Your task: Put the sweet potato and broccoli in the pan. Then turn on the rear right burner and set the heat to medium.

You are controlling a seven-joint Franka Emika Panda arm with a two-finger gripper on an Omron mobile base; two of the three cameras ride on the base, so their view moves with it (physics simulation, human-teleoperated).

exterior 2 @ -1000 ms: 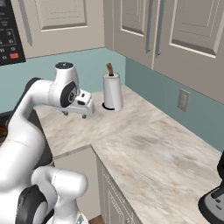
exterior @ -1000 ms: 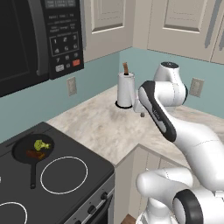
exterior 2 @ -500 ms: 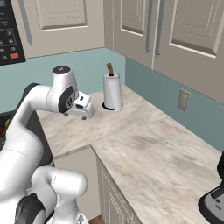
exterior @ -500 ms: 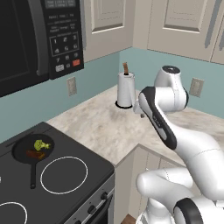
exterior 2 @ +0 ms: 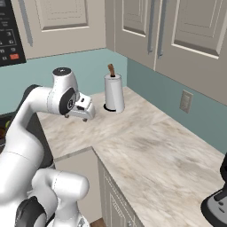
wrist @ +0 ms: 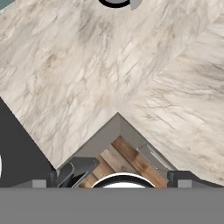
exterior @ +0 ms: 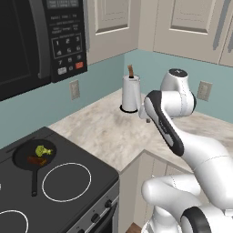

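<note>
Movement: since the earlier frames the arm's upper joints have sunk a little and drawn slightly back toward the robot's base in both base views; the pan and its contents lie as they did.
Gripper (exterior 2: 76,117): jaws stand fully apart with nothing between them; it hangs above the marble counter, clear of the surface, short of the paper towel roll.
Hand view: the two dark finger tips (wrist: 78,168) stand wide at the bottom, looking down on the counter's inner corner, with wooden floor showing below the edge.
Pan (exterior: 32,157): small black skillet on the rear part of the black cooktop (exterior: 91,170), its long handle running toward the front edge.
Sweet potato (exterior: 36,160): reddish-brown lump lying inside the pan, on the nearer side.
Broccoli (exterior: 42,150): yellow-green lump inside the pan, just beside the sweet potato, toward the wall.
Burner under pan: hidden by the skillet; whether it is lit cannot be told.
Front ring (exterior: 66,181): white-outlined circle on the glass, just beside the pan's handle.
Stove knobs (exterior: 96,217): dark knobs on the front panel below the cooktop; their setting is too small to read.
Counter (exterior 2: 146,146): pale veined marble, running around the corner.
Paper towel roll (exterior 2: 113,92): upright on a dark base against the back corner, well apart from the pan.
Microwave (exterior: 41,41): mounted above the cooktop, keypad on its right side.
Wall outlet (exterior 2: 186,101): white plate on the teal wall above the counter.
</note>
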